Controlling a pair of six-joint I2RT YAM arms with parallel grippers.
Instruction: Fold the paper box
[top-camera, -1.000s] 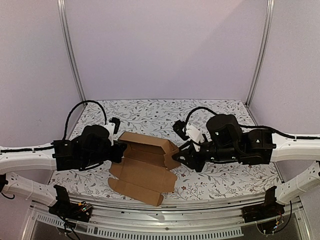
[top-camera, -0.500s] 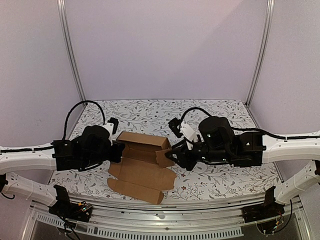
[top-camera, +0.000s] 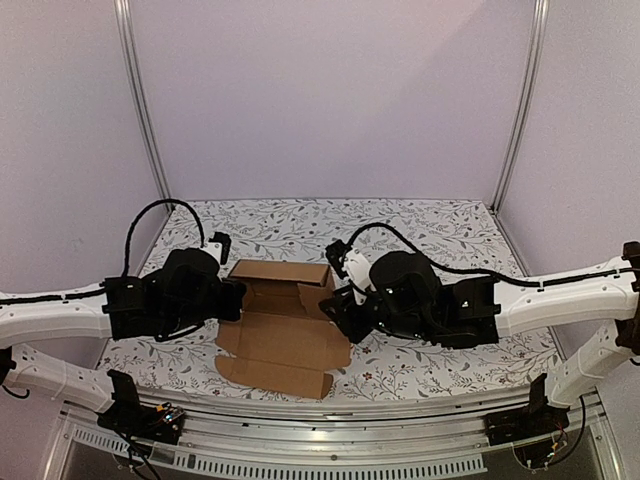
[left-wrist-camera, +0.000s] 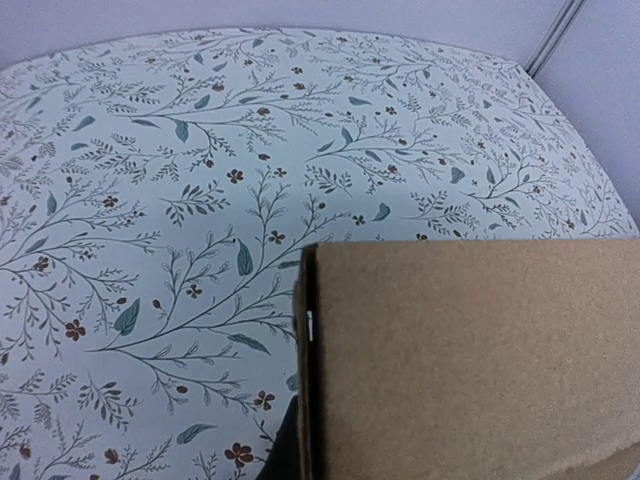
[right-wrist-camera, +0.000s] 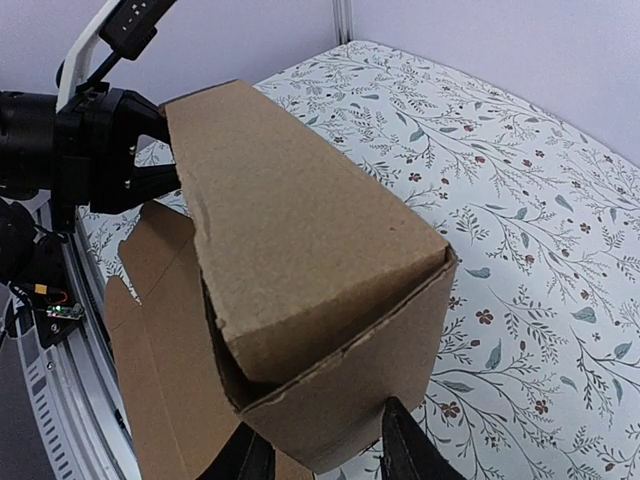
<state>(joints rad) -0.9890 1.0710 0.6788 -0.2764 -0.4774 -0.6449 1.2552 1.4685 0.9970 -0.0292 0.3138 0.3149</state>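
Two arms work the paper box (top-camera: 285, 310) at mid-counter (top-camera: 420, 225). Left gripper (top-camera: 232, 298) stays clenched on its left end. Right gripper (top-camera: 335, 305), fingers (right-wrist-camera: 405, 445) parted around the right end, grip unclear, has pushed inward, squaring the carton.

**Table covering** (top-camera: 440, 225): white cloth, printed with grey-green leafy sprigs and small dark red-brown flowers; lies flat over the whole work surface.

**Back panel** (top-camera: 330, 100): plain pale lavender, standing upright along the covering's far edge.

**Side panels**, left (top-camera: 60, 150) and right (top-camera: 590, 150): same lavender, rising from the covering's left and right edges.

**Metal uprights**, two, silver: one at the covering's far left corner (top-camera: 140, 100), one at its far right corner (top-camera: 520, 100).

**Front rail** (top-camera: 330, 440): silver metal, running along the covering's near edge.

**Slotted strip** (top-camera: 330, 467): just below the front rail.
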